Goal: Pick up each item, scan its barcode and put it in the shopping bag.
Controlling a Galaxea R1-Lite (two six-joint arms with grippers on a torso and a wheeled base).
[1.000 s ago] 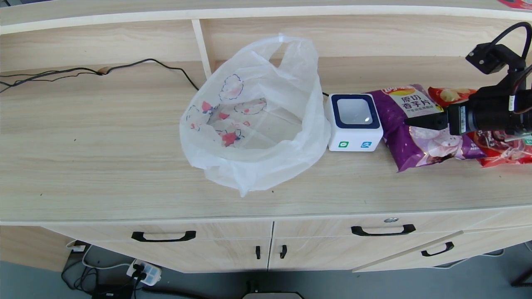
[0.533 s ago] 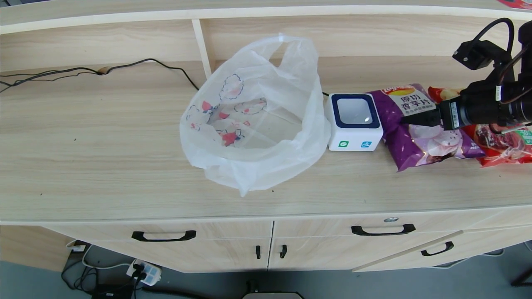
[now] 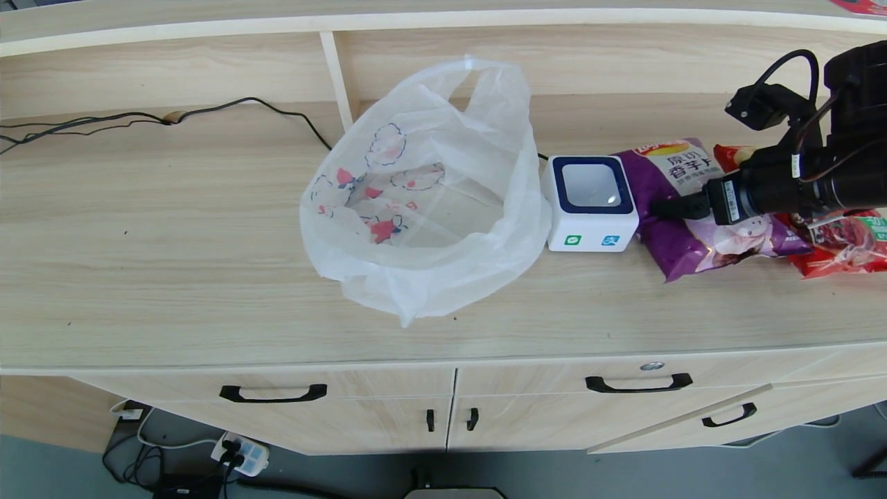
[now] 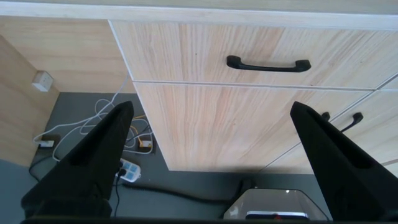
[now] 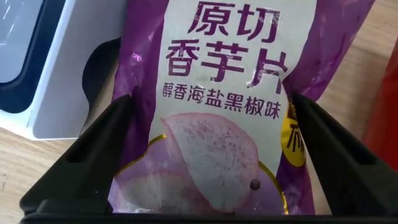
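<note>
Now the right claw (image 3: 669, 208) gapes wide astride the purple chip bag (image 3: 693, 242) on the counter (image 3: 173, 229), scanner (image 3: 591, 202) just beyond its tips; the left claw (image 4: 211, 106) also gapes wide.

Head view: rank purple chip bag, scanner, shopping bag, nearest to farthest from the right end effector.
From the right end effector:
1. purple chip bag, right at its fingertips.
2. scanner, just to its left.
3. shopping bag, farther left, past the scanner.
</note>
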